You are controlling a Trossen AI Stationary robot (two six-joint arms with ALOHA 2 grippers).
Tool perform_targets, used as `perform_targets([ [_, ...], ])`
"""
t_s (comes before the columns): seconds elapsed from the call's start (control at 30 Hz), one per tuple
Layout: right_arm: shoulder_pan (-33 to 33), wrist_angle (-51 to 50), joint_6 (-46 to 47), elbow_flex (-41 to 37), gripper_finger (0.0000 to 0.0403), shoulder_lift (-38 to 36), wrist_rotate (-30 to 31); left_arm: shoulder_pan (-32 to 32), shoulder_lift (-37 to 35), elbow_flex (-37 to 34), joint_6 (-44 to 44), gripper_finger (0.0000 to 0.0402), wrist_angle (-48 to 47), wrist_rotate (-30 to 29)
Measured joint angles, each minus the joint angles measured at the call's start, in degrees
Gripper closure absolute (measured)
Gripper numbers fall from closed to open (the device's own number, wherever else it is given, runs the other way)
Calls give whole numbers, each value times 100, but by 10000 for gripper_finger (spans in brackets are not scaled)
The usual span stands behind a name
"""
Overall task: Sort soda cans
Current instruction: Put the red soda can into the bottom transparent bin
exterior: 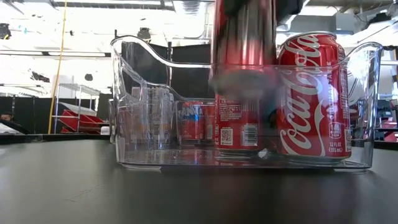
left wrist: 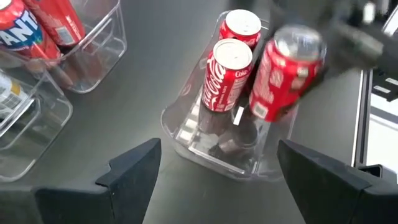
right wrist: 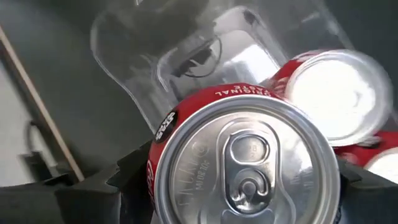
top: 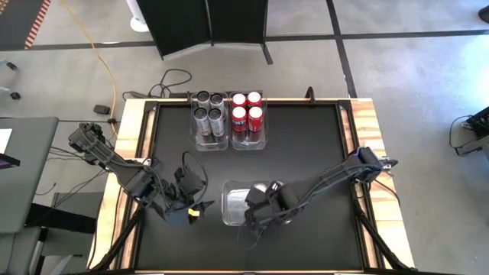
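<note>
Held nearest the right wrist camera, a red soda can is gripped by the right gripper over the clear bin at lower centre, beside 2 standing cans. It looks rigid but smooth and easily dented, so a grip on the side wall seems best. Left gripper waits empty, fingers apart, at lower left.

Seen from straight above: dark table with pale wooden edging. At the far edge, two clear bins side by side, touching: left bin with four silver-grey cans, right bin with four red cans. Nearer the front, a third clear bin, with the right pincer directly over its right part. Left pincer just beside that bin's left side, above bare table.
</note>
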Motion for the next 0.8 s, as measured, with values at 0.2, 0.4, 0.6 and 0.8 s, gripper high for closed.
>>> perform_targets([
  [0.2,129,-4,181,-4,97,370,436,0,0,0,0,86,-65,-4],
  [0.4,159,52,287,-122,95,422,564,-9,0,0,-44,86,-345,-6],
  [0.6,83,66,261,-240,66,422,560,0,0,0,-143,86,-551,-6],
  [0.8,75,95,4,-251,29,416,547,-117,0,2,-538,86,-858,51],
])
